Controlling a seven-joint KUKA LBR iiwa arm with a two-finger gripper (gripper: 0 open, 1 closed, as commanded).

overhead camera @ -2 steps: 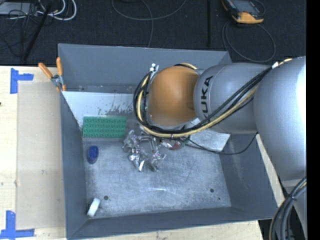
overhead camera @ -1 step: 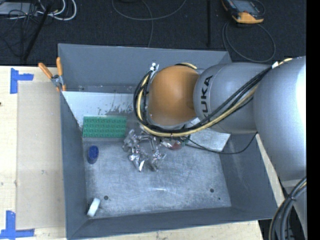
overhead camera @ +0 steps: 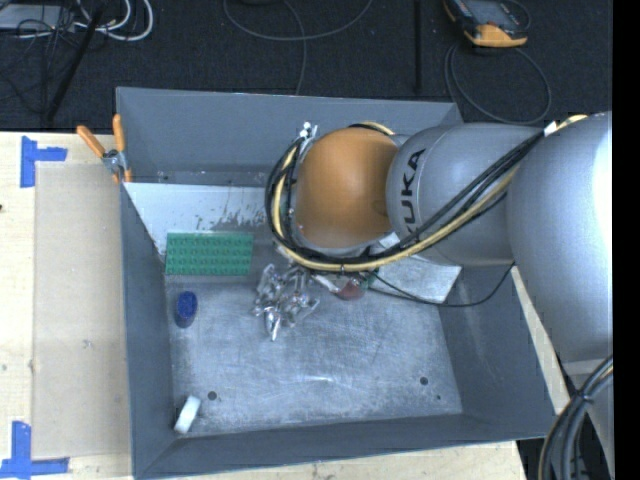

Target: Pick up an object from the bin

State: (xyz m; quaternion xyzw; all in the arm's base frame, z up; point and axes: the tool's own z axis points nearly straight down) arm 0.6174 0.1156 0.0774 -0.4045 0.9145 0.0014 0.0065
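At left lie one plate (overhead camera: 208, 255), one blue cap (overhead camera: 185, 309), one white block (overhead camera: 186, 415).

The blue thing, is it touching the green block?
No, bare bin floor shows between the blue thing and the green block.

A green studded building plate (overhead camera: 208, 255), flat and rectangular, lies on the floor of the bin (overhead camera: 142, 368) just to the view's left of the hand (overhead camera: 281, 306) and a little farther back, with its long side along the foot of the back wall. A small dark-blue rounded piece (overhead camera: 185, 309) lies farther to the left of the hand, just in front of the plate's left end and apart from it. A small white piece (overhead camera: 186, 415), oblong and tilted, lies well apart from the hand, near the bin's front-left corner.
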